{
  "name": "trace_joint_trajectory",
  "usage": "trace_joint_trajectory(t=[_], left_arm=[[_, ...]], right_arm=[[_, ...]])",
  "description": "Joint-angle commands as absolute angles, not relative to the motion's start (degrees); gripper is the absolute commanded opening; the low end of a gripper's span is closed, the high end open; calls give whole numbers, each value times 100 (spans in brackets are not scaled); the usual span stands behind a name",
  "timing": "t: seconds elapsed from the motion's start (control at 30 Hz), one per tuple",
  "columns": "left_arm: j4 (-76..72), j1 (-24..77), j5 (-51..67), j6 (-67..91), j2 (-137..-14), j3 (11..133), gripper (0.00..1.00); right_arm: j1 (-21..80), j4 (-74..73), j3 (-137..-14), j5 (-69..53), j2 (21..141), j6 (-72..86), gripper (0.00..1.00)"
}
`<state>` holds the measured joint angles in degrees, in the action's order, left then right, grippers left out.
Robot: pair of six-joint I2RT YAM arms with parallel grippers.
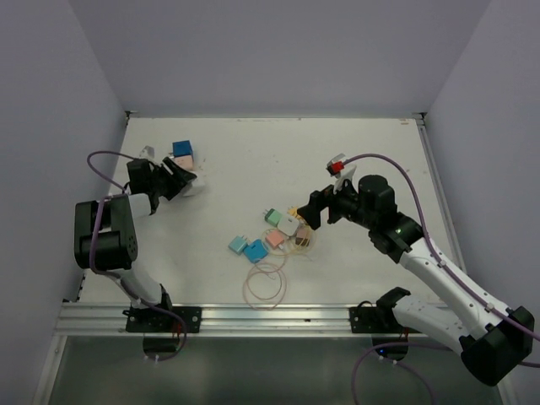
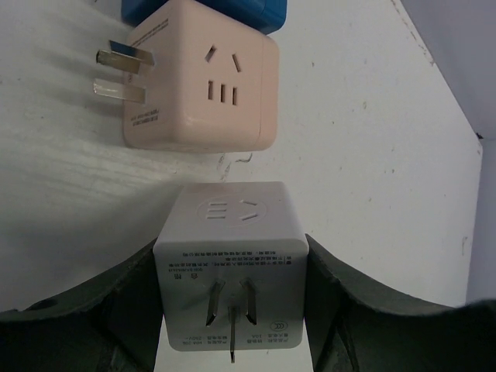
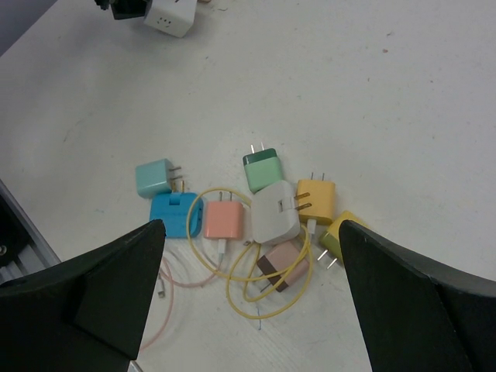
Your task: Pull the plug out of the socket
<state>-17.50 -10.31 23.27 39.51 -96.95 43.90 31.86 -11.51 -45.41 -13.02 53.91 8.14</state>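
Observation:
My left gripper [image 2: 232, 260] is shut on a white cube socket [image 2: 231, 263], one finger on each side, its three prongs pointing at the camera. Just beyond it a pink cube socket [image 2: 203, 85] lies on the table with its prongs to the left, and a blue block [image 2: 209, 12] sits against its far side. In the top view the left gripper [image 1: 179, 180] is at the far left, by the white cube [image 1: 194, 185] and the blue block [image 1: 182, 152]. My right gripper [image 3: 249, 225] is open and empty, hovering above a pile of plugs [image 1: 283, 228].
The pile holds teal [image 3: 153, 177], blue [image 3: 172, 215], salmon [image 3: 225, 219], white [image 3: 276, 211], green [image 3: 262, 168], yellow [image 3: 316, 200], olive [image 3: 337, 236] and pink-brown [image 3: 280, 266] plugs, tangled in a yellow cable [image 3: 256, 298]. Pink cable loops [image 1: 266, 283] lie near the front rail [image 1: 253, 316].

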Motion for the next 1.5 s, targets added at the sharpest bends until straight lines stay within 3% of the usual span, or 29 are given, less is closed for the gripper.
trace_joint_trajectory(t=[0.0,0.2,0.33,0.43,0.93,1.47], left_arm=[[-2338,-1169,2891,4008,-10045,4535,13],[-2084,-1450,2725,3832,-10151,4483,43],[-1556,-1573,2374,3578,-10186,4622,76],[-1389,-1643,2399,3454,-10309,4728,87],[-1204,-2092,2531,3516,-10037,4614,98],[-1477,-1468,2347,4368,-9896,4851,96]], right_arm=[[3199,-1151,-4518,-1450,5273,888,98],[3191,-1187,-4474,-1485,5291,888,98],[3190,-1143,-4465,-1520,5335,914,98],[3190,-1116,-4456,-1555,5370,932,98],[3190,-1125,-4368,-1635,5379,940,99],[3191,-1327,-4473,-1626,5309,932,99]])
